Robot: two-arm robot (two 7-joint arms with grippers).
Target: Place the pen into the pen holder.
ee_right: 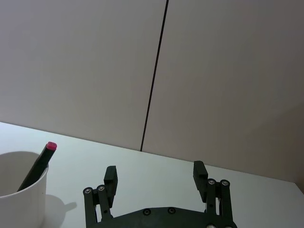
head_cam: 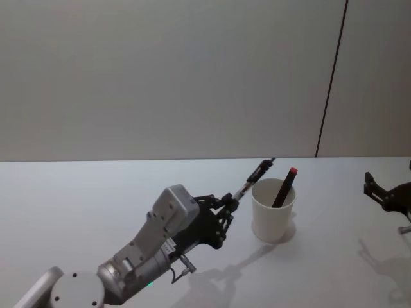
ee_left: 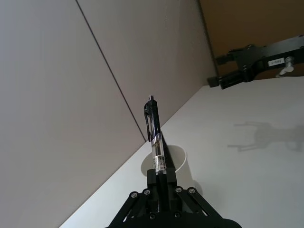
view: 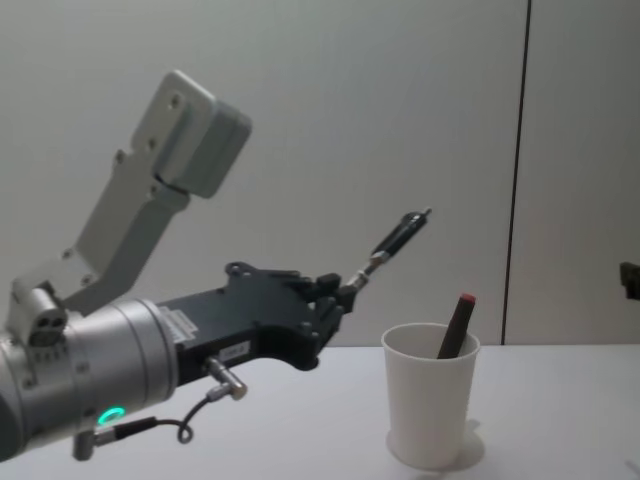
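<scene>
Left gripper (head_cam: 232,197): clenched on the lower end of the pen (head_cam: 253,176), lifted off the table (head_cam: 96,205), left of the cup.
Why that grip: holding one end leaves most of the barrel free, which I judge suits feeding it down into a narrow opening.
Pen's place: in the air, up and to the left of the pen holder (head_cam: 273,221), touching neither rim nor wall; not yet inside.
Pen's axis: a slant rising from the fingers, free clip end uppermost, pointing up, away from the robot and to its right, toward the cup.
What that calls for: probably a turn of the wrist, since the slanted free end is not aimed down into the mouth.
Pen holder: upright on the table, already holding a dark red-capped pen (head_cam: 284,186) leaning against its right rim.
Right gripper (head_cam: 367,183): fingers spread, empty, parked well right of the cup.
</scene>
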